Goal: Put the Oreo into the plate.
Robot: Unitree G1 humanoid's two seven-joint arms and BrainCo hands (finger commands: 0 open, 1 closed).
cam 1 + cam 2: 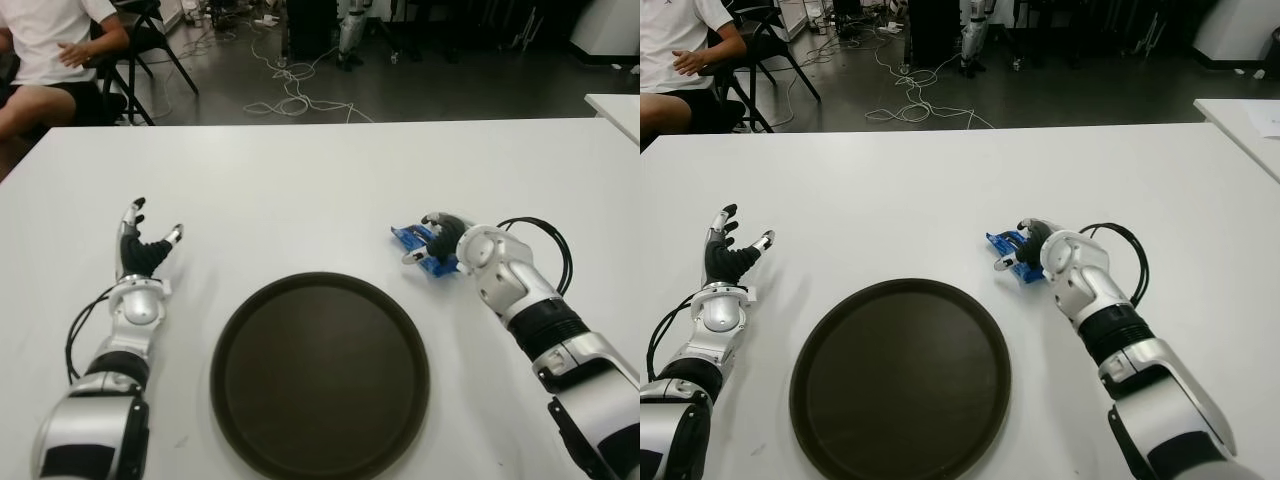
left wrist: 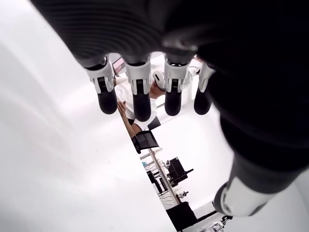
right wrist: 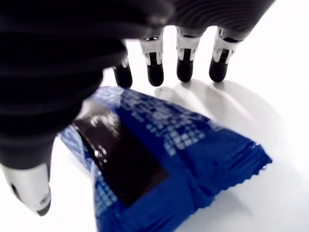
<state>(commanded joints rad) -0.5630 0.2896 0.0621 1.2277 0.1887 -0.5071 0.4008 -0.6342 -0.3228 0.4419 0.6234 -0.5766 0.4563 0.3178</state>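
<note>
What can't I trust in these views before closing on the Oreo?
- Eye views: the right hand covers part of the Oreo pack.
- Right wrist view: whether any finger touches the pack is unclear; its printing is blurred.
- Left wrist view: left hand only; plate unseen.

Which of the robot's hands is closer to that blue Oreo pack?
Right. The right hand is over the Oreo pack, fingers around it, not closed. The left hand shows open, far across the plate.
</note>
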